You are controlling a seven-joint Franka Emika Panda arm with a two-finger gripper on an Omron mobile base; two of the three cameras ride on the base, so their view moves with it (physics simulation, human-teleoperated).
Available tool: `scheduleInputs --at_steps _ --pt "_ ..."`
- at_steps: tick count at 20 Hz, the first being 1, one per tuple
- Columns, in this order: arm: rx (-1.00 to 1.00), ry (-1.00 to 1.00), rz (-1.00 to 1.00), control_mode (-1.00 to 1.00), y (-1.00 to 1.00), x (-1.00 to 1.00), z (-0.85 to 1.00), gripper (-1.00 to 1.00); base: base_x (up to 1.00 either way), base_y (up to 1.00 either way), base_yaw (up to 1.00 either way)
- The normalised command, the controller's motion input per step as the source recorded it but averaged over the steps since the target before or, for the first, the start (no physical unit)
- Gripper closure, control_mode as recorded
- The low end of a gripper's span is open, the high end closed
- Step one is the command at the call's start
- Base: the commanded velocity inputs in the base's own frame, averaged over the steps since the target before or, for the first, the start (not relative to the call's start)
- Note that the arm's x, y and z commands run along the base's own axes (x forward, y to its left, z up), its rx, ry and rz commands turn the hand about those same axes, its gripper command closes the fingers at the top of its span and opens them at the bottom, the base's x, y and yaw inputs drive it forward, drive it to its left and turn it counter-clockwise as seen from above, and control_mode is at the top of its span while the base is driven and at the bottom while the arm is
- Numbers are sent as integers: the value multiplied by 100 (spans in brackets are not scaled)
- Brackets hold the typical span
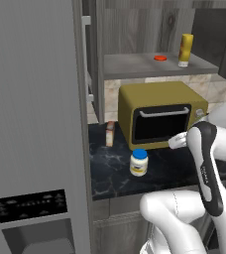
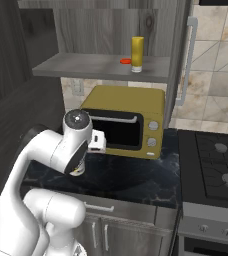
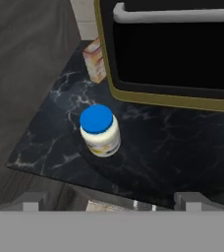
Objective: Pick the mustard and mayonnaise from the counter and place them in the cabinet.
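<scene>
The robot's gripper (image 3: 112,201) hangs wide open and empty above the counter (image 3: 173,147), its fingertips (image 3: 31,199) apart and touching nothing. Below it, the mayonnaise (image 3: 100,130) stands upright on the black slab, its blue lid on, in front of the olive-yellow toaster oven (image 1: 159,115) and near a small tan box (image 1: 110,133). The mustard (image 1: 186,49) stands upright on the shelf of the cabinet (image 1: 135,67), beside a small red-orange disc (image 1: 160,58).
</scene>
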Motion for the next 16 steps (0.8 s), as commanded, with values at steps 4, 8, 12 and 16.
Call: scheduleInputs --at_steps 4,8,12,16 --pt "0 1 10 -100 18 -37 -19 -100 0 0 0" --pt "0 0 10 -100 27 -30 -15 -100 0 0 0" --pt "0 3 7 -100 36 -9 -18 -100 0 0 0" --pt "0 7 3 -100 42 0 -18 -100 0 0 0"
